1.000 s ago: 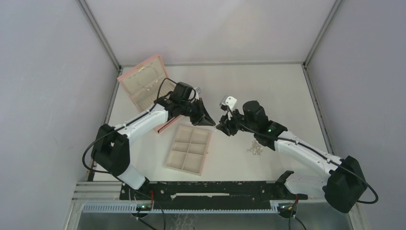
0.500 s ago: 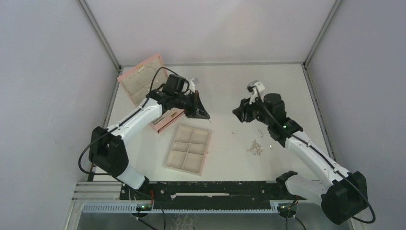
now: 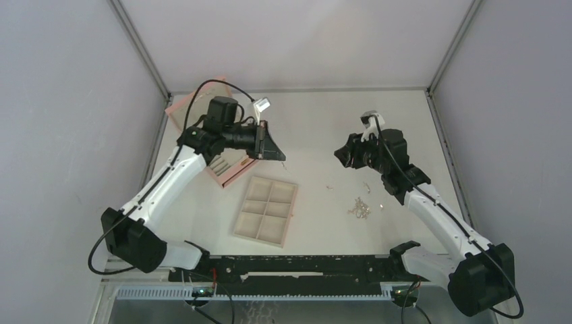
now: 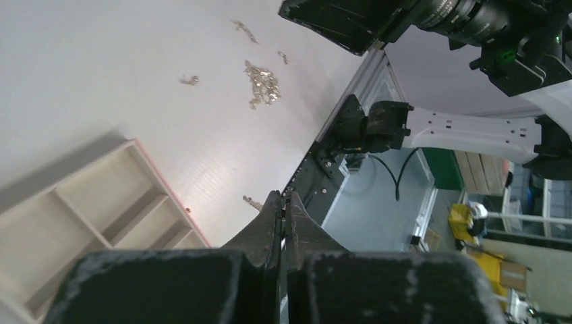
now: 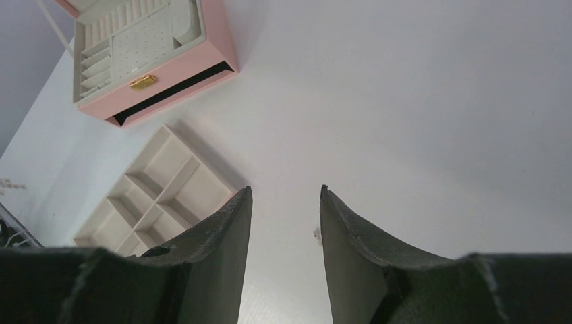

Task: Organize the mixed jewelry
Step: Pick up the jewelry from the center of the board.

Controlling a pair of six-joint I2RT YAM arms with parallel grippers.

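Since a second ago both arms pulled apart. The left one swung back toward the far-left corner, the right one backed off to the right. The jewelry on the table hasn't shifted.

Jewelry pile (image 3: pixel 359 208) sits on the table (image 3: pixel 324 121), right of centre, near the right arm's forearm. A few loose pieces (image 3: pixel 330 187) lie scattered just beyond it, toward the middle. The left wrist view shows the same cluster (image 4: pixel 262 82), with strays around it.

Tray (image 3: pixel 286 225) is left of the pile and well apart from it. I can't see any jewelry in its compartments. Pink box (image 3: pixel 226 174) is beyond the tray, lid open, partly under the left arm.

Left gripper (image 3: pixel 278 155) is up over the box's near corner, fingers pressed together, a thin piece of jewelry hanging from them. Right gripper (image 3: pixel 342 154) hangs beyond the loose pieces, jaws spread and empty.
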